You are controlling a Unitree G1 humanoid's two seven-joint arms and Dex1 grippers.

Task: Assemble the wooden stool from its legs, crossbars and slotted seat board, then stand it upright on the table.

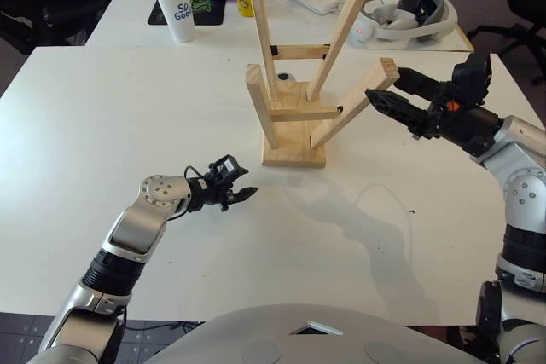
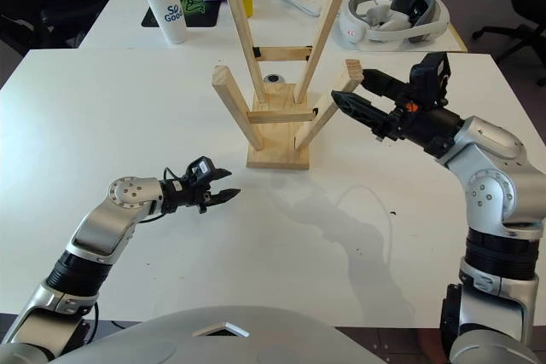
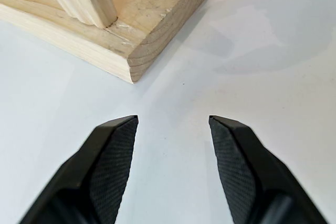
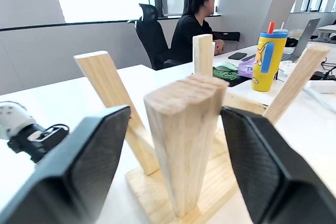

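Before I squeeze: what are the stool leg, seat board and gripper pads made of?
Stool leg: pale bare wood, probably pine; visible grain, matte, no varnish sheen. Seat board: same unfinished wood, rough splintery edge. Gripper pads: black, likely rubber; fine dimpled texture.

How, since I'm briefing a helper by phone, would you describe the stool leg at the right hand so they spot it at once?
On the white table the stool sits upside down on its seat board, legs pointing up. Take the leg on the robot's right, its tip inside the open right hand. It leans outward most; the others rise steeper.
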